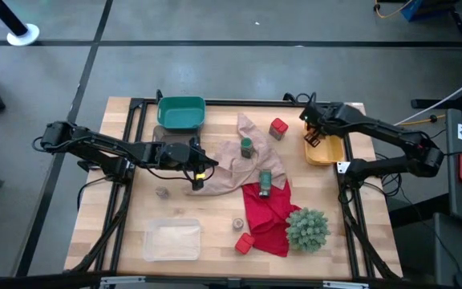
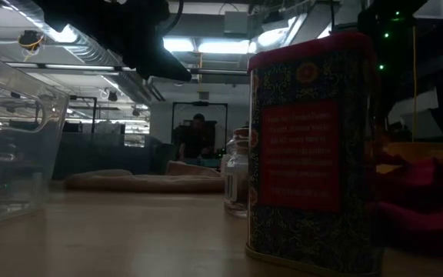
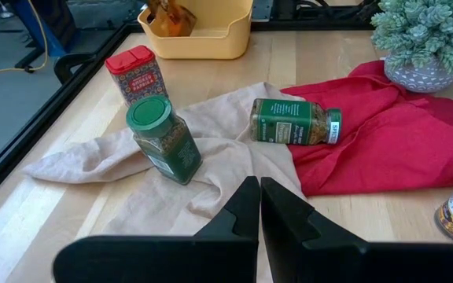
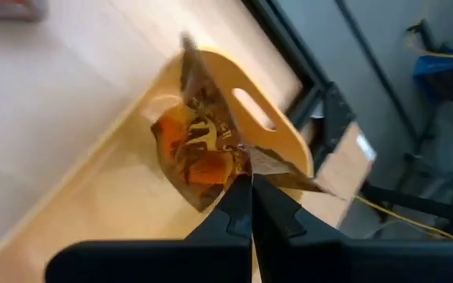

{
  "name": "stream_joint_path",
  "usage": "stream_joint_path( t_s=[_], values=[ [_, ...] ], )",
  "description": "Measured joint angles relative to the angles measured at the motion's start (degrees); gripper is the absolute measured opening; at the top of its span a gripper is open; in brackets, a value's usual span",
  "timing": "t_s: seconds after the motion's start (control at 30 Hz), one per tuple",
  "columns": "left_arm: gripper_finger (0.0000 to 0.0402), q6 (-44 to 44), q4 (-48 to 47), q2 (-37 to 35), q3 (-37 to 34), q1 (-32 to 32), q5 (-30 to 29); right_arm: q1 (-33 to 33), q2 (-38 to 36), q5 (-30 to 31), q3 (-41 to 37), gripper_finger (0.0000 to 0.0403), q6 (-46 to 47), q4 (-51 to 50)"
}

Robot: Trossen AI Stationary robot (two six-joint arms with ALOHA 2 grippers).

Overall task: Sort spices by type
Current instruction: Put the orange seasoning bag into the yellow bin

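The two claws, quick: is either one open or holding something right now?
Left gripper: shut, empty, over the tan cloth.
Right gripper: shut on an orange-brown packet over the yellow bin.

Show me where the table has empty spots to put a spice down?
Bare wood lies between the clear bin and the left gripper, and between the green bin and red tin. It's crowded around the tan cloth, red cloth and plant.

Pale matt wood table [image 1: 135, 201]; soft creased tan cloth [image 3: 93, 161] and red cloth [image 3: 384, 141]; glossy plastic yellow bin [image 3: 211, 35] (smooth); crinkly shiny orange-brown packet [image 4: 199, 149].
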Motion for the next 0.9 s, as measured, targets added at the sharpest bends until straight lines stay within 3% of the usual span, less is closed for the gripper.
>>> stream_joint_path(
  t_s=[0.13,0.9],
  values=[
    [0.0000,0.0,0.0,0.0,0.0,0.0,0.0,0.0,0.0,3.2,-1.3,0.0001,-0.3,1.0],
    [0.0000,0.0,0.0,0.0,0.0,0.0,0.0,0.0,0.0,2.2,-4.6,0.0016,-0.3,4.5]
  ],
)
